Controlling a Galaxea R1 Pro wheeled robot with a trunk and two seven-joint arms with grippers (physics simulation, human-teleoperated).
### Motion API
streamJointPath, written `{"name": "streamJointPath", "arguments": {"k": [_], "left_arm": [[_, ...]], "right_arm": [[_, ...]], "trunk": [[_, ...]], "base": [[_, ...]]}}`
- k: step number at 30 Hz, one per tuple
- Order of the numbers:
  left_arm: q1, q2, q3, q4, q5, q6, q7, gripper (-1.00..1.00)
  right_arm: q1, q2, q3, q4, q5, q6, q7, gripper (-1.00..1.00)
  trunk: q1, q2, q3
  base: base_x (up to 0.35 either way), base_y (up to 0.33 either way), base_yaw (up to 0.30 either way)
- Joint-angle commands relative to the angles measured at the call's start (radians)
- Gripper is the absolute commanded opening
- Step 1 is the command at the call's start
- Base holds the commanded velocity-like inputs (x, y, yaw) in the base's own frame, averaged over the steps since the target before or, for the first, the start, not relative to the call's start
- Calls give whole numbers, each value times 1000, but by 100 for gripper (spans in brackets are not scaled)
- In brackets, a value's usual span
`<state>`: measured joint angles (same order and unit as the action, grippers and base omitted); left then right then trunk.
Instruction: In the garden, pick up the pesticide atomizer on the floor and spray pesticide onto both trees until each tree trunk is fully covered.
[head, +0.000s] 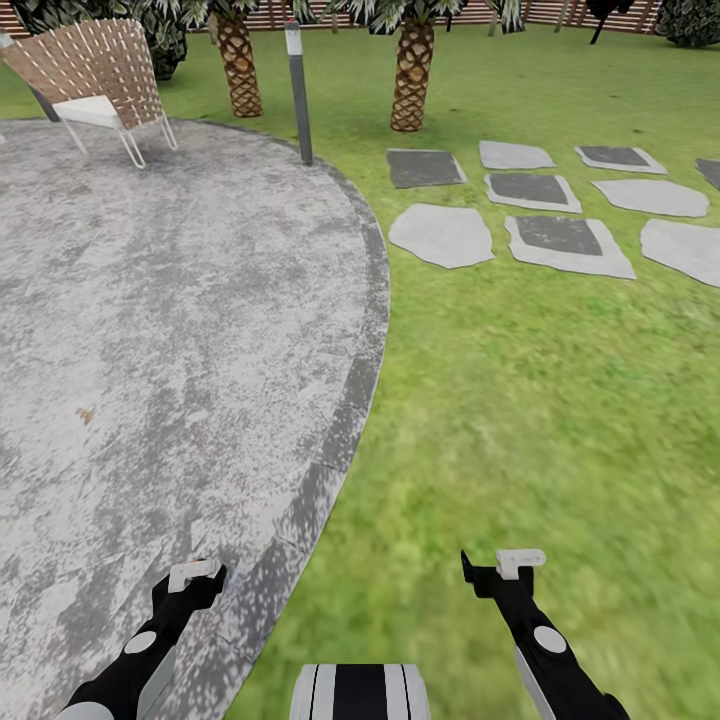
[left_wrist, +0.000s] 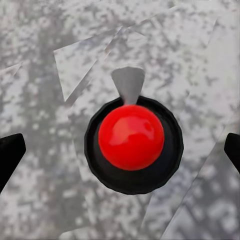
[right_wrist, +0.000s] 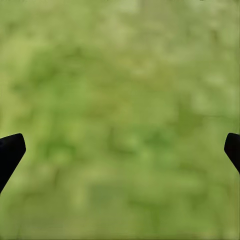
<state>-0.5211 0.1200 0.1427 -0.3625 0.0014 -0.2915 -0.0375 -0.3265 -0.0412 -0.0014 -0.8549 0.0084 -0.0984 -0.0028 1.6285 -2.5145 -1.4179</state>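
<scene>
Left wrist view: pesticide atomizer (left_wrist: 132, 142) stands between open left hand (left_wrist: 120, 150) fingertips.

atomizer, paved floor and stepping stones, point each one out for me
pesticide atomizer (left_wrist: 131, 137), left wrist view, on its red top.
floor (head: 180, 300), head view, on bare grey paving.
stepping stones (head: 441, 235), head view, on the nearest pale slab.

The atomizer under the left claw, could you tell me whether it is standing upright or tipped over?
Upright: the atomizer shows its round red top end-on, ringed by its dark body, on the floor.
</scene>
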Motion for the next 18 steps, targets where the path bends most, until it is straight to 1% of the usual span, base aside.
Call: {"name": "streamJointPath", "arguments": {"k": [1,9,18], "left_arm": [[0,0,5,1,0,-3,-4,100],[0,0,5,2,0,-3,-4,100],[0,0,5,2,0,-4,-4,100]], "right_arm": [[0,0,0,0,1,-3,0,100],[0,0,0,0,1,-3,0,100],[0,0,1,0,1,-3,0,100]], "trunk": [[0,0,0],[0,0,10],[0,0,11]], "base": [[2,0,-24],[1,0,-57],[0,0,-6]]}}
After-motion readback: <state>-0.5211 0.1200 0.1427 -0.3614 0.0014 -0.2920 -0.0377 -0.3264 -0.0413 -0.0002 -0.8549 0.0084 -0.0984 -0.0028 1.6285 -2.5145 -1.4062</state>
